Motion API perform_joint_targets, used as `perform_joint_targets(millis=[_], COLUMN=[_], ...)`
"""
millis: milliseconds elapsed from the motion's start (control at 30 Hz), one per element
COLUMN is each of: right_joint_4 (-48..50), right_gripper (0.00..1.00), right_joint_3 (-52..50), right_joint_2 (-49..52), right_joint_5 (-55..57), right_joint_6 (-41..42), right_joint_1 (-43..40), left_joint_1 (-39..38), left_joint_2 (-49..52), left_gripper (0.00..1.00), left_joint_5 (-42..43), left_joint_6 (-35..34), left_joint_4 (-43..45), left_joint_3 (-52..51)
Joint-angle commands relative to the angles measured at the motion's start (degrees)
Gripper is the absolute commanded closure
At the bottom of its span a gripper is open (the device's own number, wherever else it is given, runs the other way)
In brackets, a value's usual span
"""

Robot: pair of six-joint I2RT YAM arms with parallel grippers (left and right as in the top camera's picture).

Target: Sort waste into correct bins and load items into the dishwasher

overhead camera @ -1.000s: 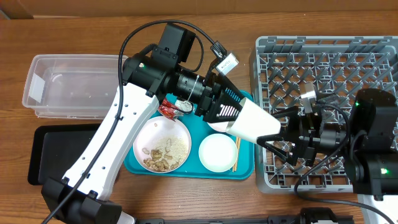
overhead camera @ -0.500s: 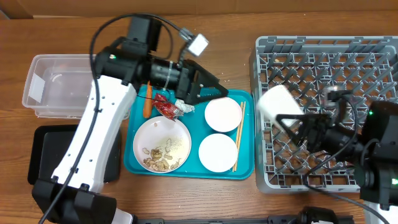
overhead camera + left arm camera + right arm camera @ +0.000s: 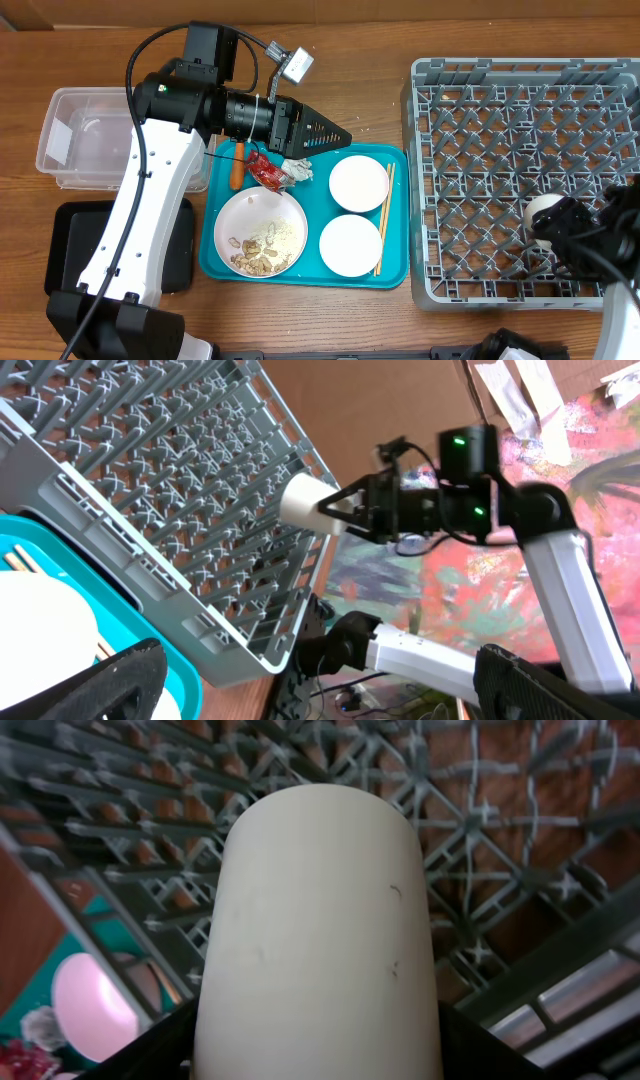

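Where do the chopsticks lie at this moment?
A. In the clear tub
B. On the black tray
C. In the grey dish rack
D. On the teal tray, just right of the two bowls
D: the chopsticks lie on the teal tray, along its right side, next to the upper bowl and the lower bowl.

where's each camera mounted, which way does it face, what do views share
Overhead: fixed above the table, looking straight down at the teal tray, grey rack, left gripper and right gripper with the white cup.
Left wrist: on the left arm near the tray, facing across the rack toward the right arm; own fingers spread at the bottom corners.
Right wrist: on the right arm, looking along the held cup onto the rack; own fingers dark at the bottom.
Shared: all three show the rack and cup.
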Motion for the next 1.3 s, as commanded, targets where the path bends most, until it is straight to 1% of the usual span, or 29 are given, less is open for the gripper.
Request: perform_joint_targets(millis=[0,100,167,233,300,367,400,467,600,700,733,800,867,1000,1067,1100,1133,1167,1267], right_joint_4=[-1.5,-1.2,-0.7,-0.6,-0.5,-0.4,-0.6,-1.0,-1.2,-1.1,-0.9,-0.8,-1.0,-1.4,-1.2,-1.0,-0.8,-0.5,0.3], right_gripper=[0.34,0.33,0.25,0.21,0.19,0.12,0.10,0.09,0.08,0.08,0.08,0.09,0.10,0.10,0.10,0.10,0.09,0.09,0.09], right_joint_3=[1.3,1.3,1.3,1.3,1.3,1.7,2.3,3.8,6.7,8.3,8.7,8.7,8.7,8.7,8.7,8.7,8.7,8.7,8.7], right_joint_2=[6.5,11.4,14.3,16.4,17.1,16.6,16.0,14.4,9.3,4.7,1.8,-0.2,-1.2,-2.0,-2.1,-2.2,-2.2,-2.2,-2.2], right_joint_5=[4.1,3.7,3.3,2.8,2.4,2.2,2.2,1.3,-3.0,-3.7,-3.5,-3.6,-3.7,-5.5,-8.9,-11.1,-13.4,-15.7,-20.7], right_joint_6=[-1.2,-1.2,-1.2,-1.2,-1.2,-1.2,-1.2,-1.3,-4.1,-4.1,-4.1,-4.1,-4.1,-4.4,-6.3,-7.4,-8.3,-9.0,-10.4], right_joint_1=[-0.4,-0.4,-0.4,-0.4,-0.4,-0.4,-0.4,-0.3,-0.3,-0.3,-0.3,-0.3,-0.3,-0.3,-0.3,-0.3,-0.3,-0.3,-0.3], left_joint_1=[-0.1,-0.1,-0.1,-0.1,-0.1,-0.2,-0.3,-1.0,-4.8,-8.7,-11.3,-13.2,-14.5,-15.3,-15.4,-15.4,-15.4,-15.5,-15.9], left_joint_2=[0.1,0.1,0.1,0.1,0.1,0.1,0.1,0.1,0.1,0.1,0.1,0.1,0.1,0.1,0.4,0.6,0.9,1.1,3.1], left_gripper=[0.00,0.00,0.00,0.00,0.00,0.00,0.00,0.00,0.03,0.04,0.03,0.03,0.06,0.07,0.10,0.13,0.17,0.18,0.20], left_joint_5=[-0.1,-0.2,-1.0,-1.9,-3.3,-5.0,-6.0,-8.9,-19.1,-26.3,-31.6,-35.9,-40.7,-53.4,-59.7,-62.6,-64.2,-64.6,-64.5], left_joint_6=[-0.5,-0.2,-0.3,-0.2,-0.2,0.2,0.2,0.2,0.1,0.0,-1.6,-3.1,-4.9,-10.9,-13.2,-14.4,-15.1,-15.6,-17.0], left_joint_4=[-0.6,-1.5,-2.2,-3.1,-4.0,-5.0,-5.3,-5.4,-5.0,-4.6,-4.2,-3.7,-3.7,-3.8,-3.1,-2.3,-1.3,-0.3,3.9], left_joint_3=[0.5,0.5,0.5,0.5,0.5,0.5,0.5,0.5,0.5,0.5,0.5,0.5,0.5,0.5,0.2,-0.3,-0.9,-1.6,-4.6])
